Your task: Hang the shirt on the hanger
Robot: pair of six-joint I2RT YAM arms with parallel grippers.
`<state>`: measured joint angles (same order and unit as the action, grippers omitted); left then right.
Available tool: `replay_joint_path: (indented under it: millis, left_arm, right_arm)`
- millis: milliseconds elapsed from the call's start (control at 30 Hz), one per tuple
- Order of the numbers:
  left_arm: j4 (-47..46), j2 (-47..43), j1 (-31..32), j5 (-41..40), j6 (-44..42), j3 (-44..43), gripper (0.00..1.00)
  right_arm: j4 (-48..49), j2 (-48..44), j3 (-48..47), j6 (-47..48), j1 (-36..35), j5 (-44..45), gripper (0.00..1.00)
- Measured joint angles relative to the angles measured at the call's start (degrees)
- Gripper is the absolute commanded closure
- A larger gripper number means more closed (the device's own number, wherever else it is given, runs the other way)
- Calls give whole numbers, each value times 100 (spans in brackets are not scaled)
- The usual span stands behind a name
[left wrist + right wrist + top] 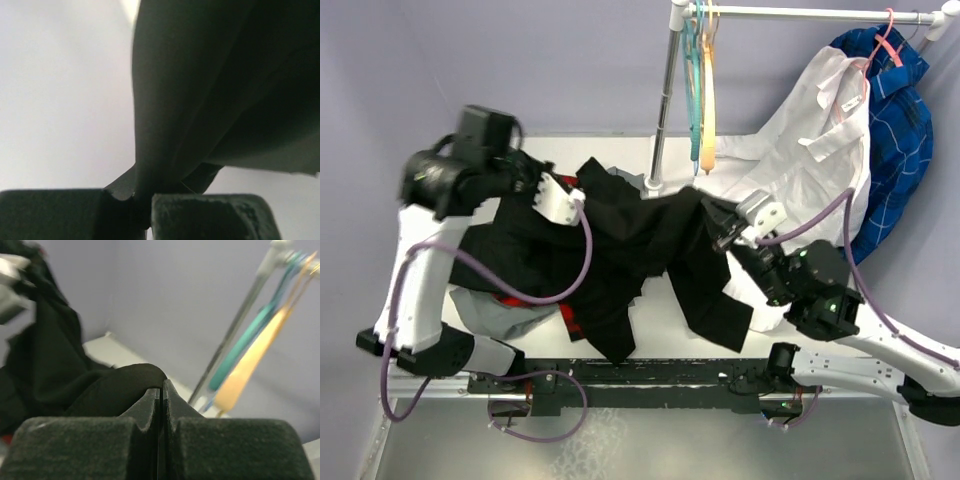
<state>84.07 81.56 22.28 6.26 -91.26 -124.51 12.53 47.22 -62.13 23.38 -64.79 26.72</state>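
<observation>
We hold the shirt [640, 235] up between us — left gripper [143, 207] and right gripper [161, 396], angled inward, each pinched onto its fabric.

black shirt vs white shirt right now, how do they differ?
Colour: the black shirt is dark, the white shirt pale. Support: the black shirt is pinched by the left claw and right claw, spread between them; the white shirt hangs at the rail. Both drape loosely.

table [552, 152]: white | shirt [620, 260] draped across (black) | grey-and-red garment [503, 318] beneath, left | rack pole [661, 130] rear
</observation>
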Motion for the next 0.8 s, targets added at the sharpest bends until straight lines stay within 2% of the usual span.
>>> replay_joint_path:
  millis: [100,200,333,467,533,600,733,800]
  left_arm:
    - [-107,98,0,258,-31,1486,100]
    - [-199,649,0,514,11,2796,100]
    - [-358,1314,-7,688,157,3646,99]
    - [-555,1663,-136,870,271,3777,96]
    - [-654,1847,-264,953,321,3716,86]
    - [-741,2155,-420,1069,391,3504,82]
    - [-955,2804,-662,1193,728,2800,77]
    - [-1056,3012,-732,1200,839,2509,67]
  right_arm:
    - [-76,-446,876,-713,2,-341,100]
    - [-208,-756,1775,-1458,0,-562,100]
    - [4,-914,2949,-2621,4,-680,100]
    - [603,-608,3836,-3469,4,-605,100]
    - [984,-260,4103,-3788,7,-337,100]
    - [1268,57,4192,-3989,87,-120,100]
    - [1580,708,4087,-4548,872,122,100]
    - [1602,1078,3926,-4800,1368,225,100]
